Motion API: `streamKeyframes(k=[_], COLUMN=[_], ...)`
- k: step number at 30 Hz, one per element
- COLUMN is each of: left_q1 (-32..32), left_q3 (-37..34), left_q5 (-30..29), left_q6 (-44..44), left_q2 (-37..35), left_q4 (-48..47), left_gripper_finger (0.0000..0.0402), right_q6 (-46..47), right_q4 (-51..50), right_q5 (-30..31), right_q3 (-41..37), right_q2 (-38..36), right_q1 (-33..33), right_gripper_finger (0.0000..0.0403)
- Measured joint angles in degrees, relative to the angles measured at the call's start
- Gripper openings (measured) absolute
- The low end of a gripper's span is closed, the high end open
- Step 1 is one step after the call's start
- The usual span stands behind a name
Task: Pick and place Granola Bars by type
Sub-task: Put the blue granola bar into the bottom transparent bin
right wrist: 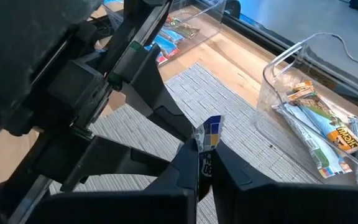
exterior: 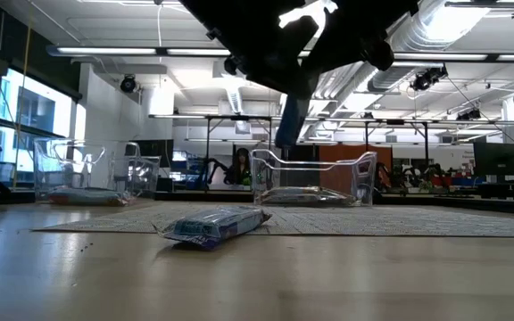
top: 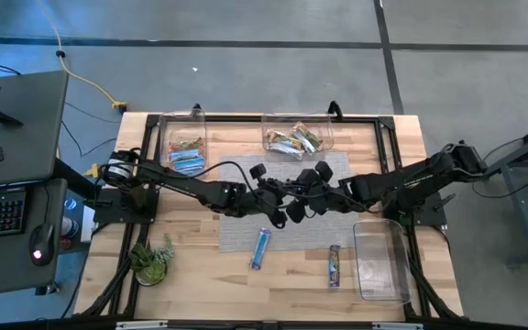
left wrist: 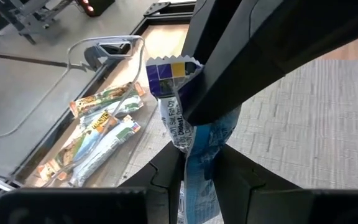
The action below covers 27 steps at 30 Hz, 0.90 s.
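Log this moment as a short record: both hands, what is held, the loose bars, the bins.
left hand: closed on the blue-wrapped granola bar, above the grey woven mat
right hand: shut on the same bar's other end
loose bars: one blue bar at the mat's near edge; one dark bar on bare wood
far-left clear bin: blue bars inside
far-middle clear bin: tan-and-green and white bars
near-right clear bin: no bars visible
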Motion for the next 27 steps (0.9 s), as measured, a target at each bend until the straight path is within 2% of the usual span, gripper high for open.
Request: streamKeyframes(k=[7, 16, 19, 24, 27], left_q1=[0.0, 0.0, 0.0, -0.1, -0.1], left_q3=[0.0, 0.0, 0.0, 0.0, 0.0], left_q5=[2.0, 4.3, 6.4, 6.8, 7.2], left_q6=[0.0, -2.9, -2.9, -2.9, -2.8], left_q2=[0.0, 0.0, 0.0, 0.0, 0.0], left_q4=[-0.1, 0.3, -0.2, -1.0, -1.9], left_gripper_finger=[0.009, 0.02, 0.0226, 0.0236, 0.0236], right_q6=[0.0, -0.1, -0.2, 0.1, 1.9], right_q4=[-0.3, -1.2, -3.5, -6.0, -9.4], right_q5=[0.4, 2.4, 2.8, 0.4, 0.5], right_q3=[0.0, 0.0, 0.0, 0.0, 0.0], right_q2=[0.0, 0.0, 0.0, -1.2, -4.6], right_q1=[0.0, 0.0, 0.5, 3.8, 6.5], right_gripper_finger=[0.0004, 0.0004, 0.0002, 0.0002, 0.0002])
